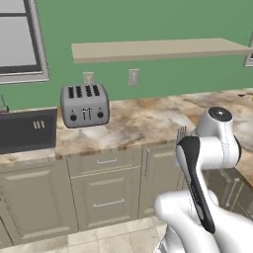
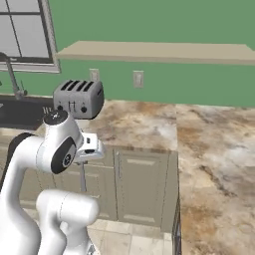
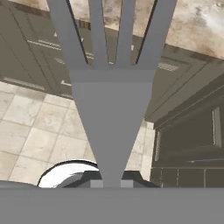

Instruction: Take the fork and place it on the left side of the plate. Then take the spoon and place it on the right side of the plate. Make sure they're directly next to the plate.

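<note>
**Hand view first: fork in grip, plate not yet reached**

Hand view. The fork point(image 3: 111, 109) rises from the bottom centre, handle end down between the fingers, four tines fanned toward the top. The gripper point(image 3: 111, 183) is clamped on the fork's handle; the jaws stand almost together on the thin metal. Behind the tines lie cabinet fronts point(image 3: 183, 131), floor tiles point(image 3: 35, 127) and a strip of the marbled table point(image 3: 192, 22). The fork is carried in the air off the table edge, above the floor.

Left base view. The fork's tines point(image 1: 181, 133) show just above the arm's dark link, in front of the table point(image 1: 143, 121) edge. A toaster point(image 1: 84, 105) stands on the table near the wall, beside the sink point(image 1: 27, 129).

Right base view. The arm's upper joint is in front of the cabinets, below the toaster point(image 2: 78, 97). The table point(image 2: 209, 149) runs on to the right.

Step in hand, as judged: the first half of the task, fork picked and in transit. Next move: bring the plate into sight, carry the fork to its left side, lower it flat onto the table directly beside the rim, then part the jaws. The spoon follows afterwards.
</note>
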